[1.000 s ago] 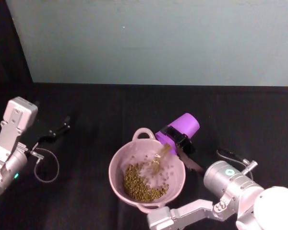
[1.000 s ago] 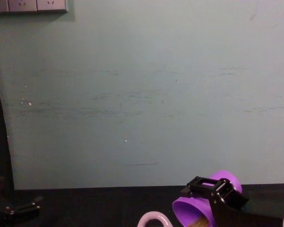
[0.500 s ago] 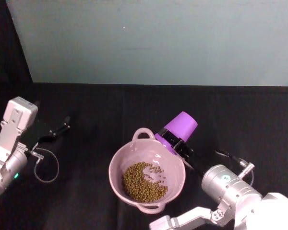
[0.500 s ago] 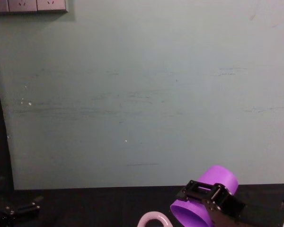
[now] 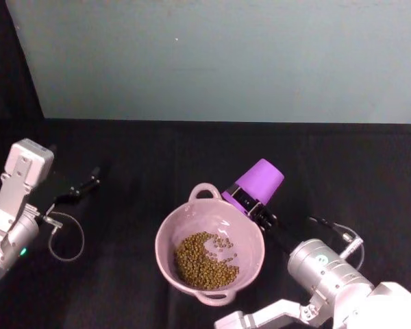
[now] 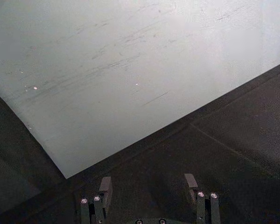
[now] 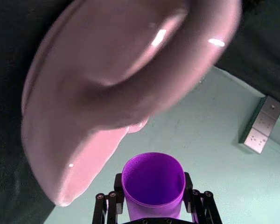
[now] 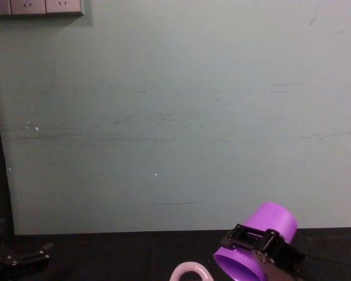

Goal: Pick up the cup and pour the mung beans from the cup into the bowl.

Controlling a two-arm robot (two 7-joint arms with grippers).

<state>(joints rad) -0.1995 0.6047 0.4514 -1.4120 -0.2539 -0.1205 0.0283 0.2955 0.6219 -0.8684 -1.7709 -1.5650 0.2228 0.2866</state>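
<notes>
Right gripper (image 5: 251, 201) clamps cup (image 5: 261, 179); axis slanted, mouth toward bowl (image 5: 244, 234), base raised. Left gripper (image 6: 148, 183) parked, jaws apart.

so the round pink plastic bowl (image 5: 248, 236) sat on the flat black table (image 5: 137, 157), about the middle and toward the front. the small green mung beans (image 5: 202, 264) lay in it, piled more to its front-left. the purple tapered plastic cup (image 5: 259, 179) hung tilted at the bowl's back-right rim, mouth toward the bowl, clamped in the black-fingered right gripper (image 5: 250, 203). the black-fingered left gripper (image 5: 82, 186) was way off to the left. a pale green painted wall (image 5: 226, 55) stood behind the table.
</notes>
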